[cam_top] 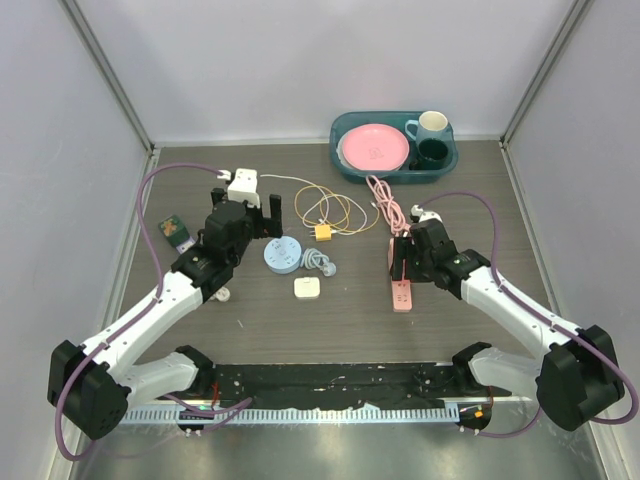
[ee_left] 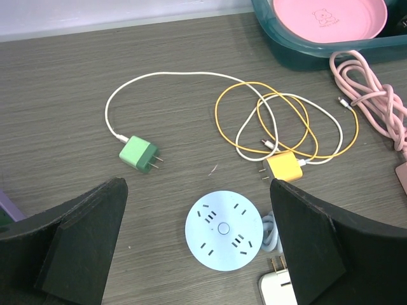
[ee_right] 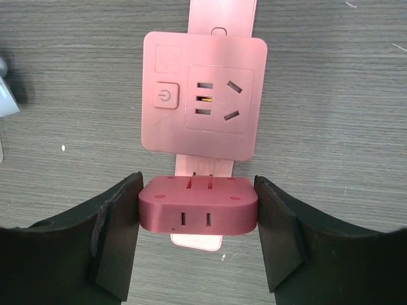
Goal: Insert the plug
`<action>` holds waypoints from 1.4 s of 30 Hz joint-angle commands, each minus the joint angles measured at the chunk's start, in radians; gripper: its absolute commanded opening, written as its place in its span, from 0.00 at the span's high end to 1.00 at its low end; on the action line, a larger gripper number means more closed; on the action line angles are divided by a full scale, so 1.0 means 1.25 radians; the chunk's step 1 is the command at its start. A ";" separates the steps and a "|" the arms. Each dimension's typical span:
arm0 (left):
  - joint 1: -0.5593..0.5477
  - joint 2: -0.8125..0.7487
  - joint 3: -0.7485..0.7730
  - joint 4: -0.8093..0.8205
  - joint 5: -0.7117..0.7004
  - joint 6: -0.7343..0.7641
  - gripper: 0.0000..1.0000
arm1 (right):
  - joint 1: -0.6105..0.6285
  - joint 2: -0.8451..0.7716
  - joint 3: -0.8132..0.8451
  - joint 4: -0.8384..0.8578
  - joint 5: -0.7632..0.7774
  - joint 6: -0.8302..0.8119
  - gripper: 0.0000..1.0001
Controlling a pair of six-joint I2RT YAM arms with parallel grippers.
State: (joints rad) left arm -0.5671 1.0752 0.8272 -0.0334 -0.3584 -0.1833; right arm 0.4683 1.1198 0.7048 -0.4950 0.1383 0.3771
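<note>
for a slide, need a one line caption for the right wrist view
Right gripper clamps a dark pink adapter, prongs facing the pink socket block on the table.

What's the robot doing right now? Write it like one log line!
stage: plug not yet inserted | right jaws: shut on red adapter, over pink power strip | left jaws: open, near round blue socket

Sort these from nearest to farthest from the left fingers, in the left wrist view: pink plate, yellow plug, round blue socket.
1. round blue socket, straight ahead of the fingers.
2. yellow plug, farther, right.
3. pink plate, far right, in the tray.
</note>
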 commanded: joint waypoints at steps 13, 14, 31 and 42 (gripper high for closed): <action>0.003 -0.007 -0.004 0.019 0.011 0.007 0.00 | 0.006 0.015 0.001 0.034 0.021 0.033 0.99; 0.003 -0.008 -0.003 0.021 0.011 0.007 0.00 | 0.006 0.015 -0.001 0.033 0.023 0.036 0.99; 0.005 -0.011 -0.005 0.019 0.016 0.006 0.00 | 0.030 0.023 -0.034 -0.002 0.073 0.084 0.99; 0.003 -0.015 -0.005 0.019 0.016 0.006 0.00 | 0.062 0.058 -0.047 -0.068 0.087 0.105 0.99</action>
State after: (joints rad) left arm -0.5671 1.0752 0.8211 -0.0341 -0.3443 -0.1787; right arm 0.5285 1.1503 0.6849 -0.4675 0.2478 0.4854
